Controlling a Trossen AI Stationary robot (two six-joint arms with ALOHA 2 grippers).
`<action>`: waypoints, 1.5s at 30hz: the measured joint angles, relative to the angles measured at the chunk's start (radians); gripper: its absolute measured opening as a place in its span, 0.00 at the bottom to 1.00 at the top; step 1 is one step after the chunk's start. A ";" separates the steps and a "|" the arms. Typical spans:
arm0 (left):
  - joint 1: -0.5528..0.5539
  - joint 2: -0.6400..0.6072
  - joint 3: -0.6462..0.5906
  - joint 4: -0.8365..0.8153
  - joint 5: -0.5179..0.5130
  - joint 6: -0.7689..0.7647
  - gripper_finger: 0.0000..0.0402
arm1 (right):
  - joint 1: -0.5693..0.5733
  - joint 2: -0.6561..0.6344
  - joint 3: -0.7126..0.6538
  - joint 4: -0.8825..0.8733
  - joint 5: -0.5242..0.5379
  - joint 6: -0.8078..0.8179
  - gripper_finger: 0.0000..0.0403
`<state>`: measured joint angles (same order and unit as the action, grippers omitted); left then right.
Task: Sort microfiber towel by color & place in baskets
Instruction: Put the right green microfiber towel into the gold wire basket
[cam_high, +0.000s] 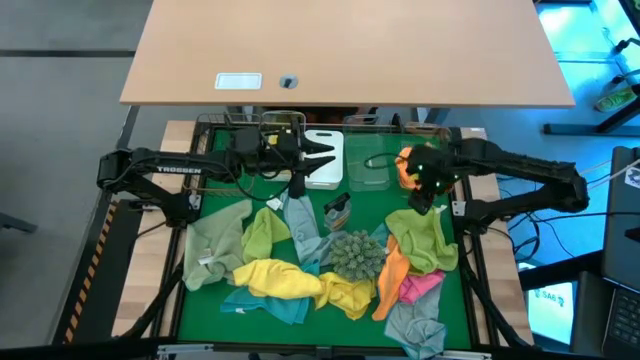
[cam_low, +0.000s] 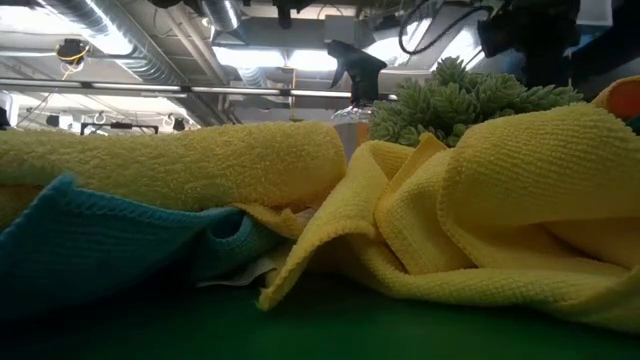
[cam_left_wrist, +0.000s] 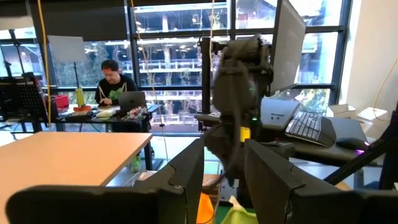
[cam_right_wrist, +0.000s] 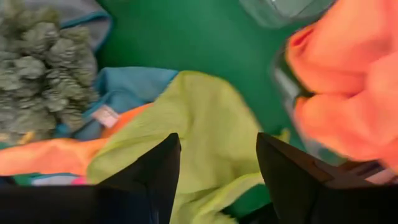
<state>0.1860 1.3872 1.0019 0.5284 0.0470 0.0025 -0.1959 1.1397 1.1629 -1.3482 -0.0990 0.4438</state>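
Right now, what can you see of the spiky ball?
The spiky ball is grey-green and round, covered in soft-looking nubby spikes. It sits near the middle of the green mat among the towels, with an orange towel and a yellow towel against it. Neither gripper touches it.

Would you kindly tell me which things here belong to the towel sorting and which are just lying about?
Belong to the job:
- towel pile
- orange towel in a clear basket
- white basket

Lying about:
- spiky ball
- wooden desk
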 joint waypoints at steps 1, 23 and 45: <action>0.000 0.000 0.000 -0.002 0.000 0.000 0.27 | 0.030 0.000 0.000 0.001 0.000 0.038 0.52; 0.000 -0.001 0.000 -0.045 0.000 0.000 0.27 | 0.532 0.083 -0.002 0.188 0.151 0.612 0.52; -0.023 -0.001 0.000 -0.047 0.000 0.008 0.27 | 0.595 0.373 -0.002 0.127 0.223 0.809 0.52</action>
<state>0.1627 1.3865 1.0019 0.4816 0.0471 0.0105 0.3992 1.5131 1.1614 -1.2207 0.1242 1.2526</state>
